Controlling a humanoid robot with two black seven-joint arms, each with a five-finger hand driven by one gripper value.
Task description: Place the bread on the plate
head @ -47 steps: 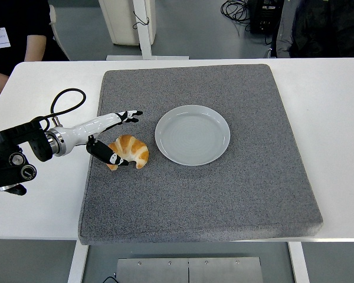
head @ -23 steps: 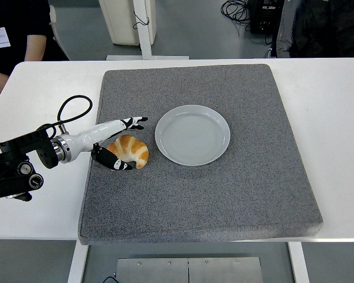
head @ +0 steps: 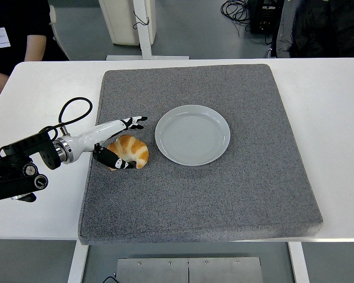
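White desk carries a grey mat, and all the task's things lie on this mat. The bread, a golden croissant, lies on the left part of the mat, just beside the plate but not touching it. Its long axis runs from the upper left to the lower right, with the curved back toward the plate.

The left hand comes from the left edge and is set around the left end of the bread. The long fingers pass above it, on the far side, and the thumb lies at its near side, against the crust. The hand is apart, not yet closed on the bread, as I judge it. The right arm is not visible.

So the bread lies to the right of the palm, between fingers and thumb, and the plate lies further in the same direction. I judge that the hand must close first, then lift and carry to the right, a short way.
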